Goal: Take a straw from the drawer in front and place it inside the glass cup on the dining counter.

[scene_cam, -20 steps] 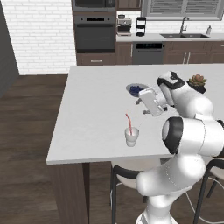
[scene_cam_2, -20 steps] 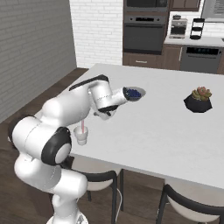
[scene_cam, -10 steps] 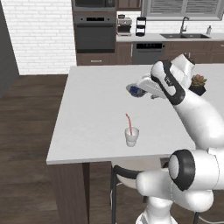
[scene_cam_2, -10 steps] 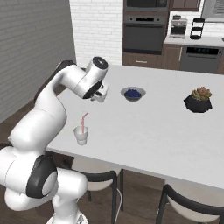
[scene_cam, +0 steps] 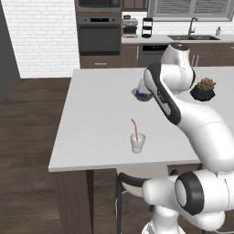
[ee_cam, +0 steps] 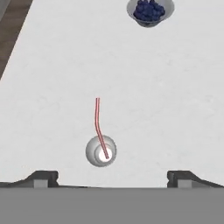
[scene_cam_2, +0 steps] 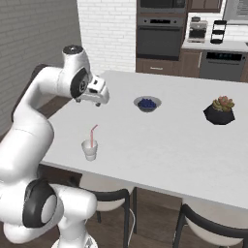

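My gripper [scene_cam_2: 100,97]: raised above the dining counter, jaws spread wide with nothing between them. In the hand view its two dark tips [ee_cam: 43,178] sit far apart at 7 and 5 o'clock of the picture, with the cup between them and a little beyond.

Straw [scene_cam_2: 92,133]: red-pink, standing in the glass cup with its lower end on the cup's bottom and its shaft leaning against the rim. In the hand view it runs from the cup toward 12 o'clock [ee_cam: 98,120]; in the left base view it tilts up toward 11 o'clock [scene_cam: 134,130].

Glass cup [scene_cam_2: 89,149]: small, whitish, upright on the white top near the edge closest to me, well apart from everything else on the counter. Also seen in the left base view [scene_cam: 137,143] and from above in the hand view [ee_cam: 101,151].

Dining counter [scene_cam_2: 164,140]: large white top, dark wood base.

Bowl of blueberries [scene_cam_2: 147,103]: grey, on the counter beyond the cup, at 1 o'clock from it in the hand view [ee_cam: 149,10].

Potted succulent [scene_cam_2: 219,110]: dark pot, on the counter at 3 o'clock of the bowl in the right base view, well apart from the cup.

Chairs [scene_cam_2: 114,197]: dark-framed, tucked under the near edge of the counter.

Back wall: built-in ovens [scene_cam: 99,33] and a sink with faucet [scene_cam: 191,32] on the far counter.
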### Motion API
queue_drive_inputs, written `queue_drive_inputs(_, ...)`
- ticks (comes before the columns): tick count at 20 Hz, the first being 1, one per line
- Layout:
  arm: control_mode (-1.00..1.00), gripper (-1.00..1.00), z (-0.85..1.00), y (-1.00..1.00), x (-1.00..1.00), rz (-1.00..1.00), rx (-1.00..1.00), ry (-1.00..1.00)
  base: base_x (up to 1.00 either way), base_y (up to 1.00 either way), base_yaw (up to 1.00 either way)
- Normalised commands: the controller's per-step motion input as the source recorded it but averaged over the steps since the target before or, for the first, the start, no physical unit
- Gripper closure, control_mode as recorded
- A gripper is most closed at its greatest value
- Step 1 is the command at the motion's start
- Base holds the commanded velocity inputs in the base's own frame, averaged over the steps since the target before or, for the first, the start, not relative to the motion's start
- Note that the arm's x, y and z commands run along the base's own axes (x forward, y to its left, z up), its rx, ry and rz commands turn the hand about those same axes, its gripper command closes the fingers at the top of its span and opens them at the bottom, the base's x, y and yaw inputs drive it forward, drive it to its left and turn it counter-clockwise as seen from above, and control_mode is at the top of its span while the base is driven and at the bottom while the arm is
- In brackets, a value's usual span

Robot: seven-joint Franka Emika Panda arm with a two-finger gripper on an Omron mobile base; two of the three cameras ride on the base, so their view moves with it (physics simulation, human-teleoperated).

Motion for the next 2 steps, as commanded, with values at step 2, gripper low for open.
queue_drive_inputs(2,-1.00,-1.00,0.00,0.00,-0.46,-0.09,-0.25,0.21,0.00,0.00,0.00)
